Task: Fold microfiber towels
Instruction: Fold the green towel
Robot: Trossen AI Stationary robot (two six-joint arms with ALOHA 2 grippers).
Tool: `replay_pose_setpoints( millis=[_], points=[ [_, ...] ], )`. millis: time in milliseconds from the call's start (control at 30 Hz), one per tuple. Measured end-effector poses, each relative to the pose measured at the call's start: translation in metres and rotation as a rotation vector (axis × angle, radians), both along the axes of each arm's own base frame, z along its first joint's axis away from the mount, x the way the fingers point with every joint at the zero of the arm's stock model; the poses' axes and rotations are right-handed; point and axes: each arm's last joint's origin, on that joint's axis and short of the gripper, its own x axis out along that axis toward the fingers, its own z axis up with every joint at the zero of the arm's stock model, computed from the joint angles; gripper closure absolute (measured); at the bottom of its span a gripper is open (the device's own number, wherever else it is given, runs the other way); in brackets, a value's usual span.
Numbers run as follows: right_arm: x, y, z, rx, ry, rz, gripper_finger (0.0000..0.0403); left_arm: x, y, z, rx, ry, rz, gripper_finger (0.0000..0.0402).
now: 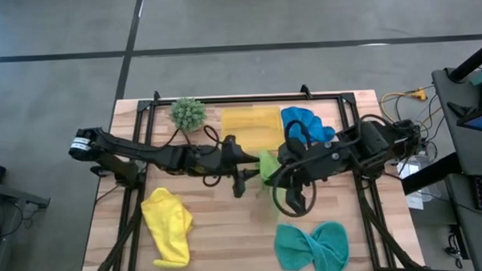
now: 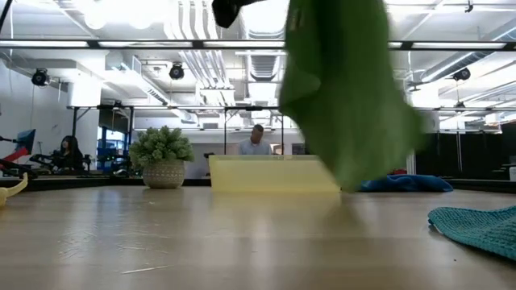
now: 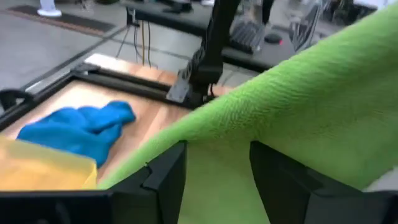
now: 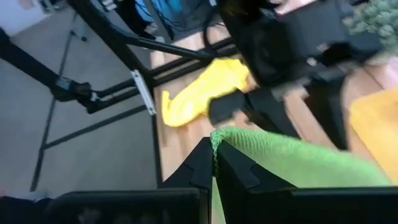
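With the lime green towel [image 1: 265, 168] hung mid-table off the clenched right gripper [image 4: 214, 152] and the left gripper [image 3: 216, 180] parted around its edge, unpinched, a swing toward 12 o'clock could be missed.

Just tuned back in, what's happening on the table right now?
The right gripper is shut on a corner of the lime green towel, holding it up off the table near the middle. The left gripper is right at the towel with its fingers apart and the cloth draped across them, not pinched. The yellow towel and teal towel lie crumpled at the front, the blue towel at the back beside the yellow tray. Nothing looks folded yet.
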Motion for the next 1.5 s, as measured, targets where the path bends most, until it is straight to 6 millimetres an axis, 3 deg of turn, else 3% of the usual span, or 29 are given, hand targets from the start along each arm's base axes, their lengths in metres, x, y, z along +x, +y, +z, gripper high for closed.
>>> replay_pose_setpoints(
  millis=[200,467,600,967,1333,1500],
  points=[
    [0.005,-0.002,-0.014,-0.062,0.057,-0.054,0.0394,-0.026,-0.014,-0.008,-0.095,0.188,-0.035,0.0237],
    [0.016,-0.013,-0.031,-0.091,0.116,-0.1,0.0394,-0.026,-0.057,-0.028,-0.219,0.207,-0.137,0.0237],
    [0.019,-0.019,-0.036,-0.102,0.133,-0.117,0.0394,-0.023,-0.07,-0.039,-0.245,0.222,-0.08,0.0237],
    [0.023,-0.027,-0.041,-0.122,0.154,-0.117,0.0394,-0.008,-0.073,-0.074,-0.258,0.243,0.219,0.0237],
    [0.023,-0.027,-0.042,-0.138,0.161,-0.104,0.0394,-0.031,-0.086,-0.071,-0.156,0.312,0.237,0.0237],
    [0.023,-0.026,-0.042,-0.136,0.157,-0.104,0.0394,-0.021,-0.087,-0.081,-0.117,0.311,0.222,0.0237]
  ],
)
